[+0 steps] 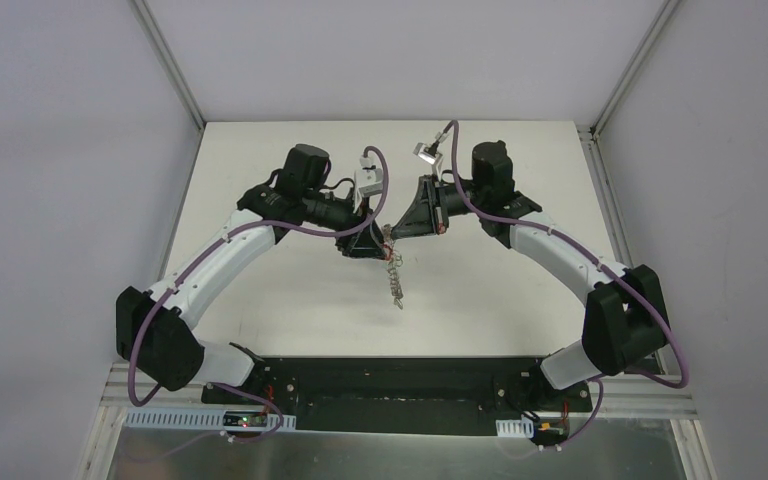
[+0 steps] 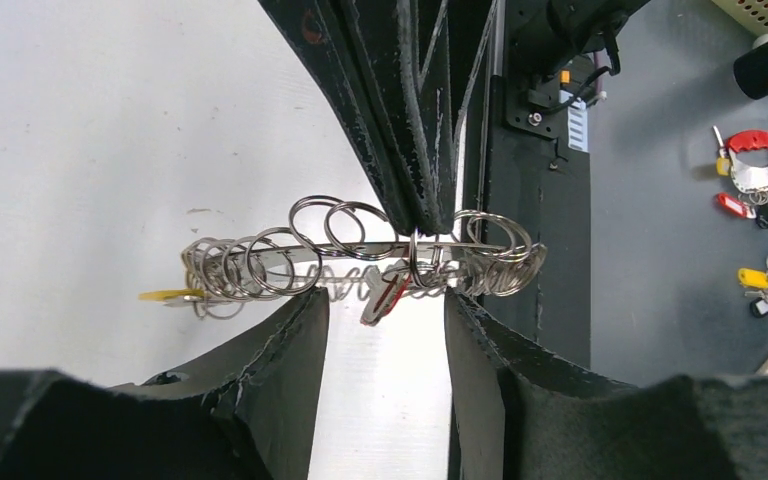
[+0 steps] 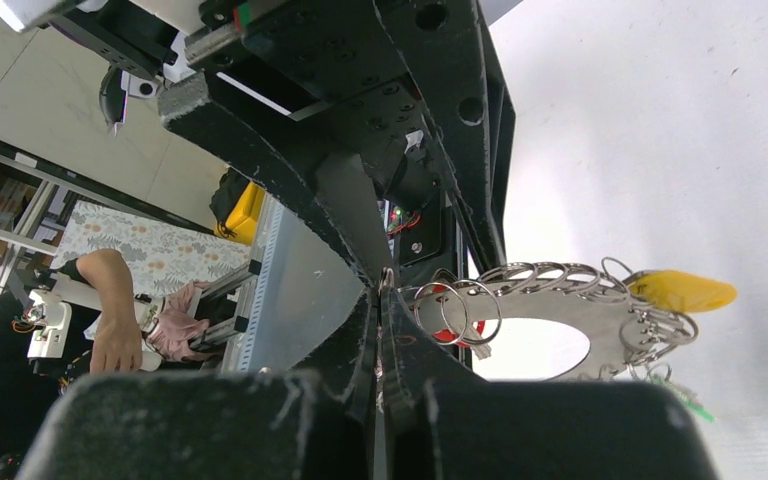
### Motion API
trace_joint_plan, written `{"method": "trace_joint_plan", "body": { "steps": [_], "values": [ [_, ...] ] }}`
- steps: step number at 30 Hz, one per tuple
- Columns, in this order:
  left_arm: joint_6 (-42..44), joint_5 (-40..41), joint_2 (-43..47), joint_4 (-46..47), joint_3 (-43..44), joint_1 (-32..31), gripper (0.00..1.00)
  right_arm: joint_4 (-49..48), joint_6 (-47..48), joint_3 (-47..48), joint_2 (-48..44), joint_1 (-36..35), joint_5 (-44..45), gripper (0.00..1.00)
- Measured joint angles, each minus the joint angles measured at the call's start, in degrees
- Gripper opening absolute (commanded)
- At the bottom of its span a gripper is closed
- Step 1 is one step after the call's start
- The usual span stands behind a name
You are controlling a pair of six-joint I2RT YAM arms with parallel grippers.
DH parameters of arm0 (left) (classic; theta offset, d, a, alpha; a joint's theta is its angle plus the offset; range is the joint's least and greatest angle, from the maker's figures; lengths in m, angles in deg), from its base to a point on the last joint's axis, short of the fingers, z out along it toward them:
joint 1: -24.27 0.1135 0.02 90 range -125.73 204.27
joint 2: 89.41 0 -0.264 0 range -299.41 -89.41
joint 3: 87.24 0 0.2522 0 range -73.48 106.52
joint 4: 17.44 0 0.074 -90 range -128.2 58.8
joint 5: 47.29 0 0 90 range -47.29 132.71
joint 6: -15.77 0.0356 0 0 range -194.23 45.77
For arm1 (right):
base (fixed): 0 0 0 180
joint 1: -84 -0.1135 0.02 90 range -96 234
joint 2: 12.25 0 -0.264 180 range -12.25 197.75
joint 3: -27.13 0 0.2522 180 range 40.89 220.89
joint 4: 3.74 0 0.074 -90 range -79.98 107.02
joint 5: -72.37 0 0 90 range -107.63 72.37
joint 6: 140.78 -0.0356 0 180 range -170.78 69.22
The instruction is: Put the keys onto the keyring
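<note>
While aloft, keyring (image 3: 560, 308); other keys (image 2: 760, 195) off-table

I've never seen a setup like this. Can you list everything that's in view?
keyring: one, grey metal, held above the table
small wire rings: many, silver, along the keyring's rim
yellow key: one, at the keyring's end away from the grip
red key: one, hanging near the grip
spare keys: a bunch with red, blue, yellow and green heads, on the grey surface beside the table
table: one, white
person: one, background, mostly an arm
left arm, right arm: white and black
right fingers: black, shut on the keyring
left fingers: black, open
</note>
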Motion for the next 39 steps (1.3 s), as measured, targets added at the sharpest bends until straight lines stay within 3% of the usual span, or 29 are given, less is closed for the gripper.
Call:
{"method": "trace_joint_plan", "body": {
  "steps": [4, 7, 12, 23, 33, 39],
  "values": [
    [1.11, -0.02, 0.0, 1.99, -0.76, 0.0, 0.38, -0.76, -0.68, 0.0, 0.0, 0.04, 0.0, 0.0],
    [1.27, -0.57, 0.0, 2.86, -1.05, 0.0, 0.2, -0.96, -0.87, 0.0, 0.02, 0.09, 0.0, 0.0],
    [0.17, -2.49, -0.07, 4.17, -1.7, 0.0, 0.0, -1.05, -1.27, 0.0, 0.02, 0.24, 0.09, 0.0],
    [-14.6, -4.61, -0.07, 17.0, -7.41, 0.0, 0.0, -1.14, -1.46, -0.09, 0.66, 0.61, 1.81, 0.0],
    [-24.33, -5.55, -0.59, 22.84, -7.5, -0.07, 0.0, -3.04, -1.46, -0.96, 0.66, 1.38, 4.28, 0.0],
    [-26.43, -5.6, -1.2, 24.13, -7.5, 0.0, 0.14, -3.26, -1.42, -1.2, 0.66, 1.7, 4.79, 0.0]
  ]
}}
